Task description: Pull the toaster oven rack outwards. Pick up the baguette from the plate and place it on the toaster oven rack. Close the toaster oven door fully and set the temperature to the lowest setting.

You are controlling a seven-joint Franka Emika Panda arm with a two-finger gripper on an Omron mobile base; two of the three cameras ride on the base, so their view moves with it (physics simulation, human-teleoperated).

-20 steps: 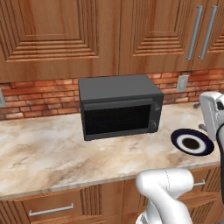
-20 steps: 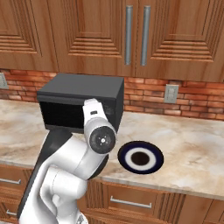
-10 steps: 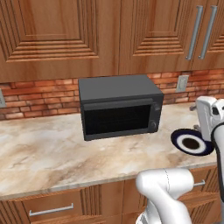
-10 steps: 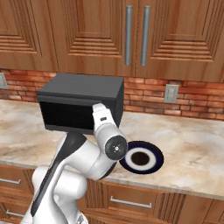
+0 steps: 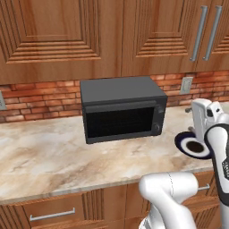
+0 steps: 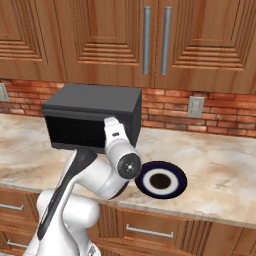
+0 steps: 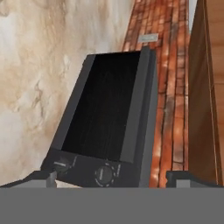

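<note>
Boxy matte black toaster oven, door shut | navy-rimmed white plate just right of oven | two-finger gripper spread wide, empty, facing oven's control strip, probably for approach

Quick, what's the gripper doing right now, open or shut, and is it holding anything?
Gripper: open, jaws spread wide and empty, pointed at the control end of the toaster oven.

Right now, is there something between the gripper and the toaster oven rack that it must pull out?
Yes. The toaster oven door stands shut across the front of the toaster oven, so the rack behind its dark glass cannot be reached. The open gripper is near the control strip, with no other object between.
</note>
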